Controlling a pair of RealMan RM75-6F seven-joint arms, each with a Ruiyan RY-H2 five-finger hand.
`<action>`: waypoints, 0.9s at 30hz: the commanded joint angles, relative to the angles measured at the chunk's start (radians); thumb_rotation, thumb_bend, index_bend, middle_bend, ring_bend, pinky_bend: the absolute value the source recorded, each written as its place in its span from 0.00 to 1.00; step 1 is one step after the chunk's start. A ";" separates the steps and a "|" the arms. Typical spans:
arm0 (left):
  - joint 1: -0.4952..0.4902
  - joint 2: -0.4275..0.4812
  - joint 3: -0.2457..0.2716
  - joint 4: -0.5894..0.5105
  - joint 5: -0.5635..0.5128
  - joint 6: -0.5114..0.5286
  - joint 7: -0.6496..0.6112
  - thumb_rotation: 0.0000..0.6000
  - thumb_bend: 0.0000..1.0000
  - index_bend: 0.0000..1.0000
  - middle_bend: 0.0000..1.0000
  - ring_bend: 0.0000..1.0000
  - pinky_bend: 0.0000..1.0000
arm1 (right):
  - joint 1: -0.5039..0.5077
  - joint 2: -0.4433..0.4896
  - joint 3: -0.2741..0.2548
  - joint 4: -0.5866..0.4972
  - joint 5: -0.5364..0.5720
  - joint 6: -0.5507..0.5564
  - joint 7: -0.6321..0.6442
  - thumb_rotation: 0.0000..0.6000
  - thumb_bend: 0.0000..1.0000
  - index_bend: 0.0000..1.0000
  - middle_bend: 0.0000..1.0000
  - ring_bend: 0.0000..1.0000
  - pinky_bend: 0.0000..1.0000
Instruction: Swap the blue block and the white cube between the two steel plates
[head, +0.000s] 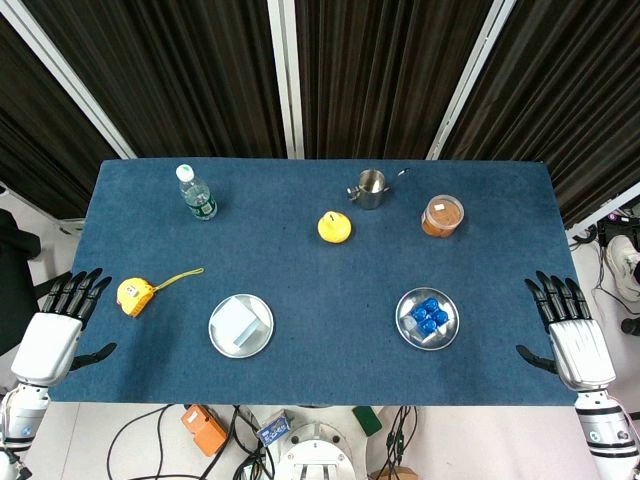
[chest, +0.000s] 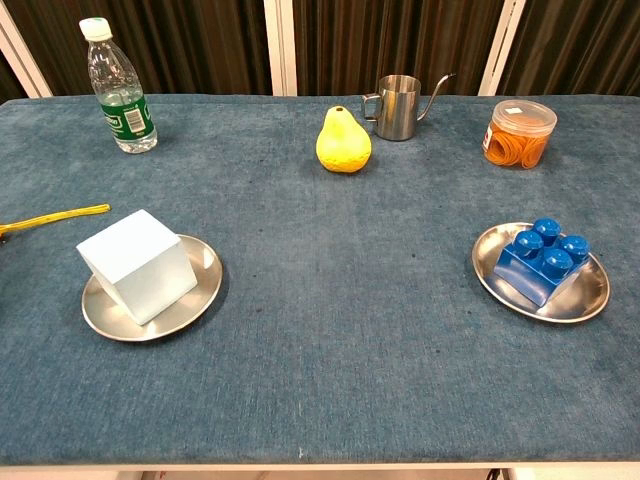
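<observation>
The white cube (chest: 137, 263) sat on the left steel plate (chest: 196, 300), and the blue block (chest: 541, 260), a studded toy brick, rested on the right steel plate (chest: 590, 293), well apart on the blue counter (chest: 340, 300). Judging by this, the swap had not begun; both pieces remained to be moved. The left hand (head: 55, 335) and right hand (head: 572, 335) hovered at the counter's edges, fingers spread, holding nothing.

White cube (chest: 138, 263) on left steel plate (chest: 196, 303); blue block (chest: 543, 260) on right steel plate (chest: 590, 294), well apart.
</observation>
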 joint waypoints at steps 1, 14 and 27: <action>-0.001 -0.001 0.001 -0.001 -0.002 -0.006 0.005 1.00 0.07 0.04 0.00 0.00 0.00 | 0.000 0.004 0.000 -0.002 0.003 -0.002 0.000 1.00 0.23 0.00 0.00 0.00 0.00; 0.000 -0.006 0.002 -0.001 0.010 0.006 0.011 1.00 0.07 0.04 0.00 0.00 0.00 | 0.114 0.006 0.008 0.004 -0.018 -0.172 -0.045 1.00 0.23 0.00 0.00 0.00 0.00; -0.003 0.000 -0.011 0.004 -0.006 0.008 -0.007 1.00 0.07 0.04 0.00 0.00 0.00 | 0.325 -0.042 0.016 0.005 0.020 -0.504 -0.152 1.00 0.23 0.00 0.00 0.00 0.00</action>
